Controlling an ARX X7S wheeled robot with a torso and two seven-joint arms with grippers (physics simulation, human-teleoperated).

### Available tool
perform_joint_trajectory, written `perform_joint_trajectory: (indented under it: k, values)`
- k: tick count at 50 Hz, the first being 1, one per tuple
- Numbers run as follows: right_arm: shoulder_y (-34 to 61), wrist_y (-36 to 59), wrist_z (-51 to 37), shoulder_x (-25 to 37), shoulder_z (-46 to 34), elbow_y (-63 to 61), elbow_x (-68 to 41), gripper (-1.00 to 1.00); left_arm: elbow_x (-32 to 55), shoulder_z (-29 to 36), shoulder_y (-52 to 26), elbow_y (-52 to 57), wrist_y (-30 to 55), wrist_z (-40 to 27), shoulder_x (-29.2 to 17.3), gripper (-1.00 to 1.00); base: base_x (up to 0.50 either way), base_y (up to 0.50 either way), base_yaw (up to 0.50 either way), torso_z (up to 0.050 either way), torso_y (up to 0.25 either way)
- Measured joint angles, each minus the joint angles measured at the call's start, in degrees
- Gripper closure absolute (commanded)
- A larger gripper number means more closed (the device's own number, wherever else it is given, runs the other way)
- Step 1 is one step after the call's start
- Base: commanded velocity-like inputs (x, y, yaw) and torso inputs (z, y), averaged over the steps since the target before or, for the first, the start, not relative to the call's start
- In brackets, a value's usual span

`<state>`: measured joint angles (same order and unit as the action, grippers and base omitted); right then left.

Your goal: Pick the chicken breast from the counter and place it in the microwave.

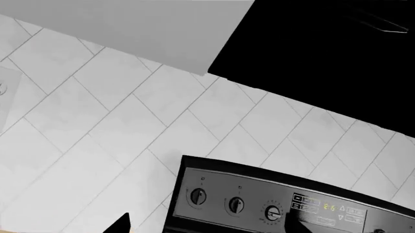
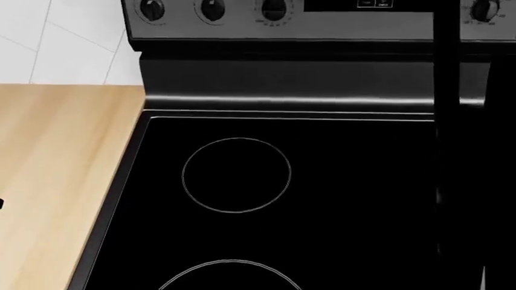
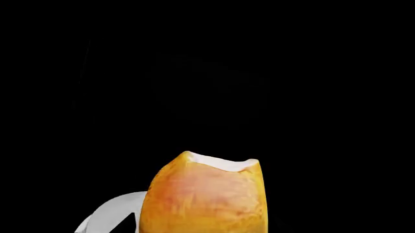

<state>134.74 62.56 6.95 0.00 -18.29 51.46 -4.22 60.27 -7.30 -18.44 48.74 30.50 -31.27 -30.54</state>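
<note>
The chicken breast [image 3: 204, 194] fills the lower middle of the right wrist view against blackness; whether the right claw grips it, I cannot tell.

The bench [image 2: 57, 181] lies bare to the left of the stove top [image 2: 322, 211], so a hand could sweep across both flat surfaces unhindered. At the back, the raised control panel [image 2: 290, 18] with its knobs [image 2: 212, 8] walls off the stove's far edge. A dark upright bar [image 2: 446, 121] stands at the right, blocking passage there. Above the tiled wall [image 1: 129, 131] hangs a grey cabinet [image 1: 143, 29] beside a black box [image 1: 324, 48].
</note>
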Motion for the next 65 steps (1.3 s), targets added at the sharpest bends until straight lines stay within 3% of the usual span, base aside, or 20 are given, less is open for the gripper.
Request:
perform_joint_trajectory:
  k: [6, 42, 43, 54, 65]
  values:
    - [-0.16, -0.08, -0.05, 0.00, -0.35, 0.19, -0.45, 1.00, 0.12, -0.06, 0.18, 0.15, -0.12, -0.17, -0.11, -1.00, 0.44, 0.00, 0.00, 0.000, 0.002]
    - [0.27, -7.47, -4.39, 0.00, -3.24, 14.84, -14.24, 1.00, -0.13, -0.57, 3.43, 1.71, -1.30, -0.68, -0.67, -1.00, 0.04, 0.00, 0.00, 0.000, 0.000]
    - [0.27, -7.67, -4.38, 0.00, -3.27, 15.04, -14.32, -1.00, -0.22, -0.53, 3.53, 1.71, -1.36, -0.62, -0.66, -1.00, 0.00, 0.00, 0.00, 0.000, 0.000]
    - [0.22, -7.78, -3.78, 0.00, -2.51, 15.92, -11.92, -1.00, -1.12, -0.19, 4.35, 1.42, -1.98, 0.11, -0.48, -1.00, 0.00, 0.00, 0.00, 0.000, 0.000]
    - [0.19, -3.73, -1.69, 0.03, 2.33, 5.27, -1.72, -1.00, -1.42, -0.09, 4.74, 1.26, -2.40, 0.31, -0.50, -1.00, 0.00, 0.00, 0.00, 0.000, 0.000]
